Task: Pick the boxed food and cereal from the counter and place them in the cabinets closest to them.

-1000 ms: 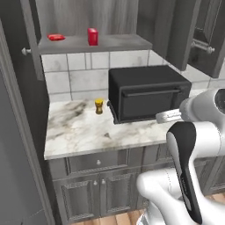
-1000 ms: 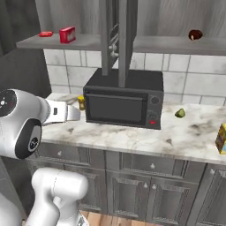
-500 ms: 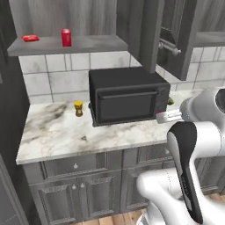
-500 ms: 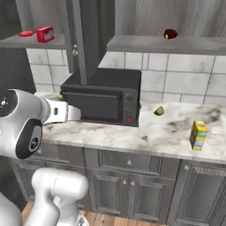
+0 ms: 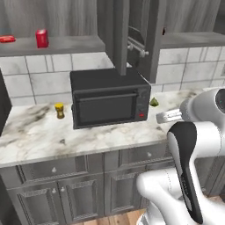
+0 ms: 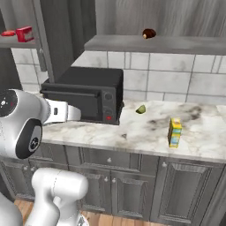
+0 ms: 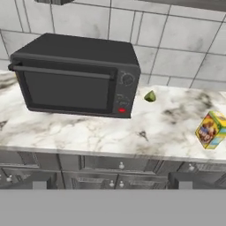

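Cereal (image 6: 175, 132) stands upright on the counter (image 6: 145, 130), well right of the black microwave (image 6: 86, 93), with a small green item (image 6: 141, 109) between them near the tiled wall. Boxed food (image 5: 41, 38) sits on the open cabinets' shelf (image 5: 66, 44) up left, beside a flat red item (image 5: 7, 39). Small yellow jar (image 5: 59, 110) stands left of the microwave. Pincer is spread wide, empty.

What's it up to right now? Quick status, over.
Gripper open, holding nothing. Cereal upright on counter, untouched. Boxed food on cabinet shelf. Nothing blocking.
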Robot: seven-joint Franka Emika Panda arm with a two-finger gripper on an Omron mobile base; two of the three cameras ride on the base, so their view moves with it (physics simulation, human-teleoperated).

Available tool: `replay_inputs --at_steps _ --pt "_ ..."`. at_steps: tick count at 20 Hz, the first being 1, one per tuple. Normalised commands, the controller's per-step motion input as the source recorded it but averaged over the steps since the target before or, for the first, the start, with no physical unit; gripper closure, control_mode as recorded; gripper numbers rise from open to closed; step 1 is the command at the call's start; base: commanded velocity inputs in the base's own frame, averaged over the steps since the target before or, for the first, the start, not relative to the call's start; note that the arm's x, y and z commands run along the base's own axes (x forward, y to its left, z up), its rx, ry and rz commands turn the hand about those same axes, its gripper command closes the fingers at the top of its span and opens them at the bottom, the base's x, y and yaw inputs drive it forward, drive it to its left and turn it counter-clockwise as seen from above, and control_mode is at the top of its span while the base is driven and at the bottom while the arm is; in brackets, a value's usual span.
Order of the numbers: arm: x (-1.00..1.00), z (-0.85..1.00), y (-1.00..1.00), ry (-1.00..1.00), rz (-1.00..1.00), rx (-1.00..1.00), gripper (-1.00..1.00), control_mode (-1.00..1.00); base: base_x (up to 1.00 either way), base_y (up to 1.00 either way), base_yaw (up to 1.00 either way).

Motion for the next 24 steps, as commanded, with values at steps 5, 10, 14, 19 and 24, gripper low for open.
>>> replay_inputs --at_steps 5,10,14,19,24 --pt "0.00 0.00 0.00 0.00 0.00 0.00 -1.00 1.00 0.00 -0.51 -0.02" --pt "0.00 0.00 0.00 0.00 0.00 0.00 -1.00 1.00 0.00 -0.53 -0.02" --pt "0.00 0.00 0.00 0.00 0.00 0.00 -1.00 1.00 0.00 -0.52 -0.02" --pt "0.00 0.00 0.00 0.00 0.00 0.00 -1.00 1.00 0.00 -0.53 -0.02" --pt "0.00 0.00 0.00 0.00 0.00 0.00 -1.00 1.00 0.01 -0.51 -0.01"
